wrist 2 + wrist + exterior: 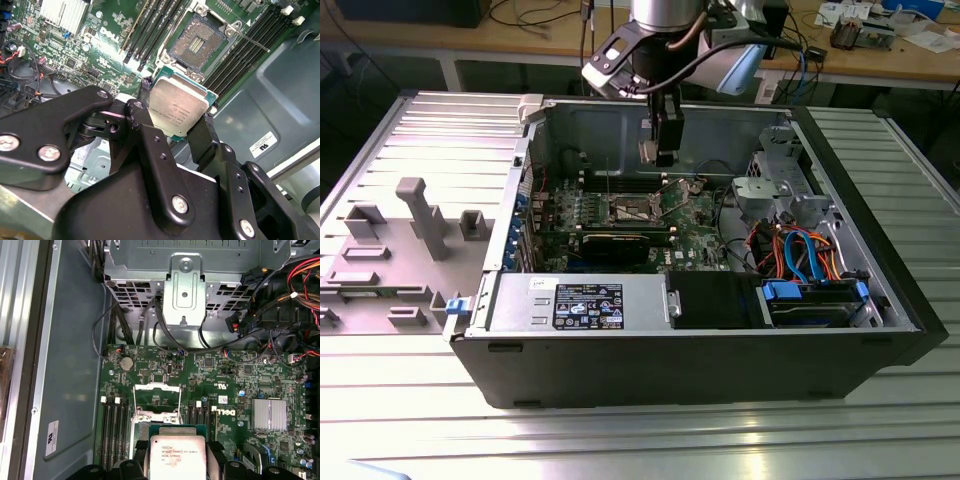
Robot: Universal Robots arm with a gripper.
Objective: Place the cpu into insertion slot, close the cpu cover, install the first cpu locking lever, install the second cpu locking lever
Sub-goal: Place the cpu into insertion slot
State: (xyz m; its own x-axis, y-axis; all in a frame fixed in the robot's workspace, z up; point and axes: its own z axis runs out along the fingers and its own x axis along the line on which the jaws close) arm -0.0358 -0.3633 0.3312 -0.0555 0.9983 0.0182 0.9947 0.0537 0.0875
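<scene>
The cpu (177,107) is held clamped in the pincer (663,152) above the exposed insertion slot (196,42). The open computer case (700,365) is laid on a ribbed metal surface (620,440); a cable-strewn wooden bench (440,38) is seen behind.

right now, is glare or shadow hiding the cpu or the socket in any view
Second wrist view: soft sheen on the cpu top, not washed out; the insertion slot is evenly lit. First wrist view: the cpu is evenly lit, no hard shadow. Exterior view: the case interior is dim; bright glare on the ribbed table.
</scene>
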